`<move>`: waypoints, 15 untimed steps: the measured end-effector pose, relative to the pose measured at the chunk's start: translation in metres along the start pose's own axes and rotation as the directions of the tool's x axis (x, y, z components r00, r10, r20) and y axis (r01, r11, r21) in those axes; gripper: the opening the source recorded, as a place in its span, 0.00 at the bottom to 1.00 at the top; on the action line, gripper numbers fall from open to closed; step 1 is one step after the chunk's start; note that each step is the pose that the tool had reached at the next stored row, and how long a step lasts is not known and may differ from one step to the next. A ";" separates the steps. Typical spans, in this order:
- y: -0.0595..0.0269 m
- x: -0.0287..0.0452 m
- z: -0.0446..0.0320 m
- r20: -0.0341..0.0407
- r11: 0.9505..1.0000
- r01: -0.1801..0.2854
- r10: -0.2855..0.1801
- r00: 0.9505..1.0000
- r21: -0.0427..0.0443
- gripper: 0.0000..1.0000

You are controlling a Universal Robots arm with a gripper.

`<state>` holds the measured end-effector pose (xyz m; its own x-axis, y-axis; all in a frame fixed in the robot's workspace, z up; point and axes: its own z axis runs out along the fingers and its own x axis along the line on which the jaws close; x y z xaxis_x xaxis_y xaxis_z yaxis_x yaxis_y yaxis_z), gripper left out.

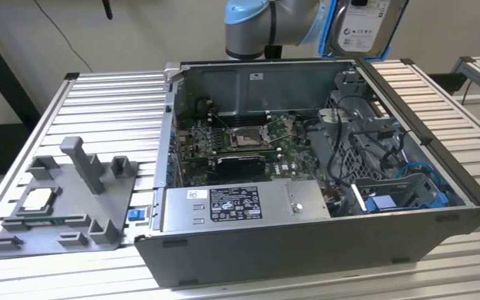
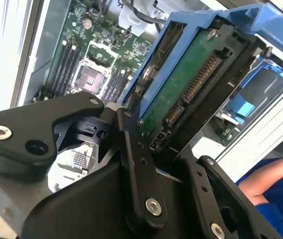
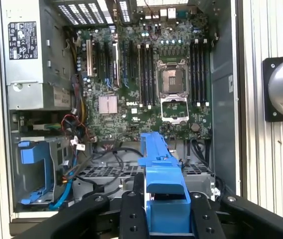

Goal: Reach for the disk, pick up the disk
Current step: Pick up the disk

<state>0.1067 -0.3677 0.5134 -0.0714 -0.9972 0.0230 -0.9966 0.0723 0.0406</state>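
Disk (image 1: 362, 26), white-labelled, between fingers (image 2: 136, 164)

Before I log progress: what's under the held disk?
The disk, gripped by the end effector, hangs above the open case. The motherboard and cables lie below; the disk hides what's directly beneath.

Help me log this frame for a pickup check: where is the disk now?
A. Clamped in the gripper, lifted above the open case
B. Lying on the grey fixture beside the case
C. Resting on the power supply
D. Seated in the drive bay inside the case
A: in the exterior view the disk hangs above the computer case, and in the second wrist view the gripper fingers clamp its blue frame.
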 end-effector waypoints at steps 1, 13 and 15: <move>-0.0001 0.0015 0.0001 0.000 1.000 0.000 0.000 1.000 0.000 0.00; -0.0018 0.0212 0.0005 0.000 1.000 0.000 0.000 1.000 -0.003 0.00; -0.0020 0.0248 0.0005 0.000 1.000 0.000 0.000 1.000 -0.004 0.00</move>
<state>0.1069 -0.3926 0.5134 -0.0713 -0.9972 0.0233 -0.9964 0.0723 0.0447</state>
